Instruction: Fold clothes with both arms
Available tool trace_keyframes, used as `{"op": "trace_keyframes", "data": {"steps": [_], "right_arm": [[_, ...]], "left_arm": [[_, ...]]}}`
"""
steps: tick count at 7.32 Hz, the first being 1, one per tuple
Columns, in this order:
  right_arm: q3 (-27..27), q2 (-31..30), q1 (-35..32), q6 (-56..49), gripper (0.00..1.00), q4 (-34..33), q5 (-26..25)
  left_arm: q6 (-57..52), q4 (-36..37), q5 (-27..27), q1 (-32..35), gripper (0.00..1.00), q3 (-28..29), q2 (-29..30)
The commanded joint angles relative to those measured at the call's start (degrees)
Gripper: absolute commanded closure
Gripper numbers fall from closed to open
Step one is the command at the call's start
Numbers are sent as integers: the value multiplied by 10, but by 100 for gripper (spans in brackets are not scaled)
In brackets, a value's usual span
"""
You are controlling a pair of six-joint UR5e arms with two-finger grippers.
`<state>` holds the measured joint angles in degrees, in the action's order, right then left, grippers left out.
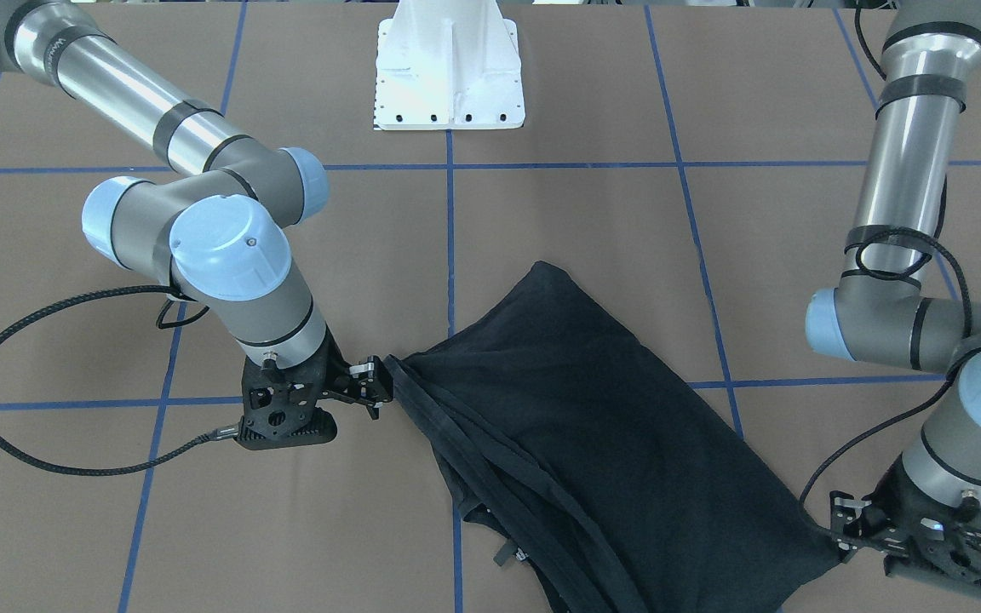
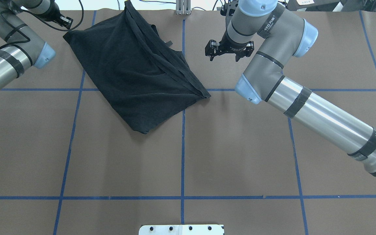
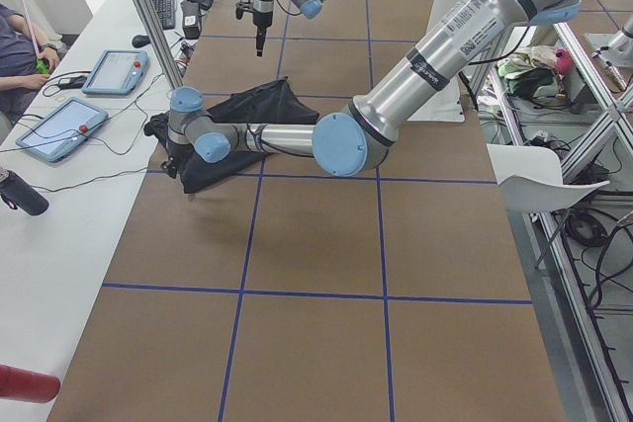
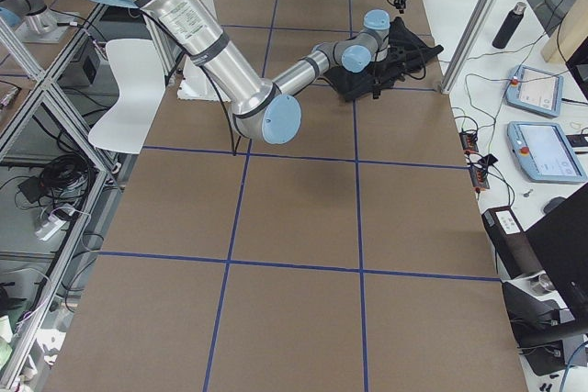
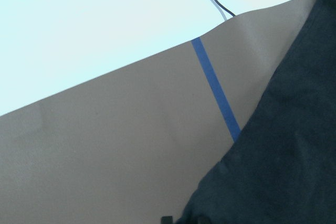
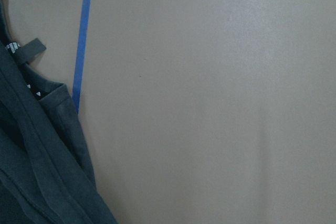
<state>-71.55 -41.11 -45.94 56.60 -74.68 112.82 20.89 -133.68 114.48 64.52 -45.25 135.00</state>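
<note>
Looming closest to the front-facing camera, the left arm is reaching in with its blue-capped wrist joints stacked above its tool. Beneath everything I am seeing the brown table [image 2: 240, 156], gridded with blue tape lines [image 2: 182, 147], and the white pedestal base [image 1: 450, 77] is sitting at the robot's edge of it. From the other side the right arm is bending down toward the table's far edge.

Between the two arms the black T-shirt [image 2: 132, 75] is lying on the far part of the table, mostly on the robot's left of the centre tape line. It is showing only plain black, with doubled edges bunching in a band along one side.

I am watching the left gripper [image 1: 846, 532] sitting low at the shirt's far left corner. That corner is tapering straight into its fingers, and it is letting go of the cloth. Hanging just beside the shirt's opposite pointed corner is the right gripper [image 1: 378, 393]. The right wrist view is showing the cloth there lying flat on the table. I cannot tell how wide that pincer is standing. A small neck label [image 6: 26, 51] is poking out from the shirt's edge onto the table.
</note>
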Motion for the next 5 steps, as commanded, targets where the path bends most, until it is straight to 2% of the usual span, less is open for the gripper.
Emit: {"op": "trace_keyframes", "data": {"steps": [1, 2, 3, 4, 5], "right_arm": [[111, 66, 22, 4, 1, 76, -27], [177, 86, 27, 17, 1, 149, -42], [235, 119, 36, 24, 1, 176, -58], [273, 144, 46, 26, 1, 184, -75], [282, 146, 52, 26, 2, 197, -79]], "left_arm": [[-2, -4, 58, 9, 0, -84, -74], [-1, -4, 59, 9, 0, -104, -89], [1, -4, 58, 8, 0, -104, -93], [1, -4, 58, 7, 0, -104, -93], [2, -4, 58, 7, 0, -104, -94]]}}
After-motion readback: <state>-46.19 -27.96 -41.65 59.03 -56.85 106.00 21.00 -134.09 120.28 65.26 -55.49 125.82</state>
